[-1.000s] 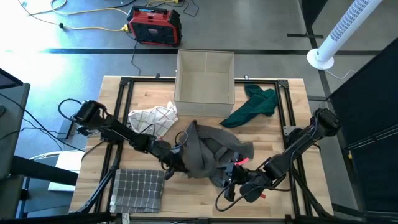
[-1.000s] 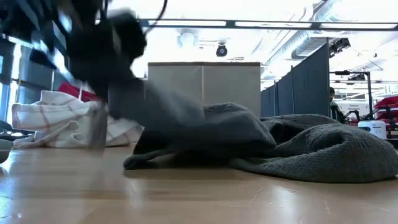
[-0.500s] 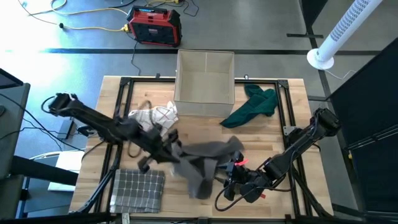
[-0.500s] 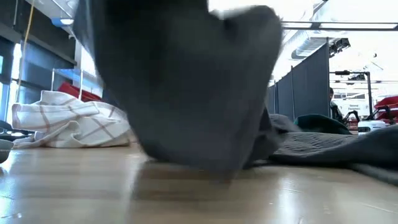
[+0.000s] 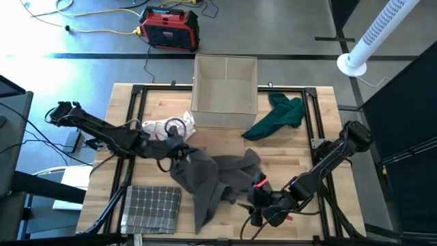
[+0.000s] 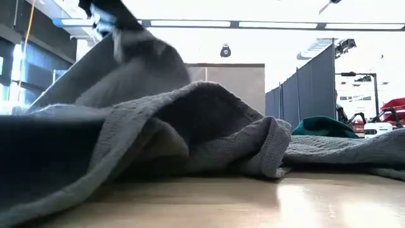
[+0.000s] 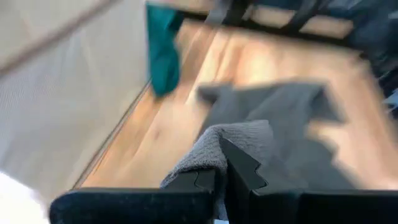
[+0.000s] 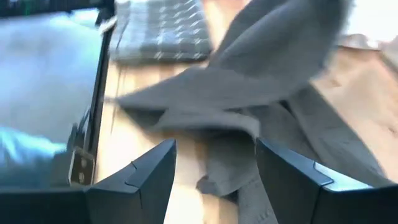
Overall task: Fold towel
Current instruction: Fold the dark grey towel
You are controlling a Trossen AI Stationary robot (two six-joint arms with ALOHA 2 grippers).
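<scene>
A grey towel (image 5: 212, 174) lies crumpled on the table's middle, with one tail reaching the near edge. In the low view the grey towel (image 6: 190, 126) rises in a slope to the upper left. My left gripper (image 5: 179, 152) is above the towel's left far part and is shut on it. It shows in its own wrist view as the left gripper (image 7: 221, 177). My right gripper (image 5: 252, 198) stands open at the towel's right near side. In the right wrist view the right gripper (image 8: 214, 155) has the cloth ahead of its fingers, apart from them. My left gripper pinches a bunched fold of the grey towel (image 7: 208, 146) between its two fingers. That part is lifted off the table. The cloth slopes down from the fingers, and the rest lies on the wood.
A white checked towel (image 5: 167, 126) lies behind the left gripper, and a green towel (image 5: 276, 115) at the far right. A folded plaid towel (image 5: 151, 208) sits at the near left. An open box (image 5: 225, 83) stands at the far edge. Black frame rails (image 5: 133, 137) line the table.
My left gripper has risen and moved toward the table's far left, still shut on the towel. The towel has been pulled out of its heap, swung up, and dragged toward the near edge. It now lies longer, with a tail at the near side.
</scene>
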